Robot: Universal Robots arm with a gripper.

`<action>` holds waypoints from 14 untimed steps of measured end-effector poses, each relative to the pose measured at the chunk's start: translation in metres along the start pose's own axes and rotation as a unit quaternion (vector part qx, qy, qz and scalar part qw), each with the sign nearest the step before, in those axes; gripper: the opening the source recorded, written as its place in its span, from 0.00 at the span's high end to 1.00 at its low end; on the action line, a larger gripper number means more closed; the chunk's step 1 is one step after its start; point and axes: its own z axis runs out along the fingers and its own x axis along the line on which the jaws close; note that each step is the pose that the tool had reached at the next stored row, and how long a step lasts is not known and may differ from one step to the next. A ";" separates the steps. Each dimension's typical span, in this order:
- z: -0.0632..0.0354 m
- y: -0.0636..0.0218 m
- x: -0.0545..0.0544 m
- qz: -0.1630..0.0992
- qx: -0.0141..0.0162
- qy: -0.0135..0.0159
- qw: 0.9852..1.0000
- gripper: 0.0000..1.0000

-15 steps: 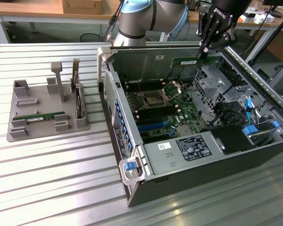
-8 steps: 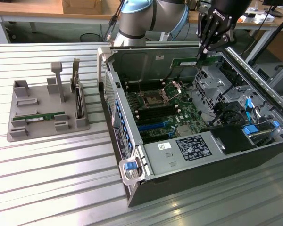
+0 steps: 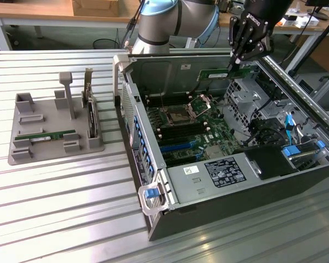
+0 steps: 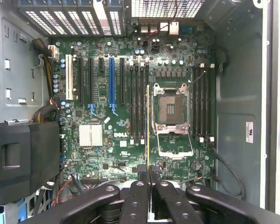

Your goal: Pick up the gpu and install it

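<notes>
- The jaws are pressed together on the gpu. In the wrist view the gripper pinches the thin board between its black fingers.
- From the gripper the gpu juts out level toward the exterior view's left and right, a narrow green stick hanging in the air over the far part of the open computer case.
- In the wrist view the gpu appears edge-on as a thin yellowish line. It runs alongside the bank of long black slots, between them and the CPU socket.
- The gpu sits above the motherboard, apart from it and not seated in any slot.
- Further across the motherboard, a blue slot stands among more black ones.
- The arm rises behind the case's far wall.
- On the slatted metal table, well apart from the case toward the exterior view's left, sits a grey tray.
- A second green stick lies flat in that tray.
</notes>
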 end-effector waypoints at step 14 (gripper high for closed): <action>0.0077 -0.0004 0.001 0.000 0.000 0.000 1.000 0.88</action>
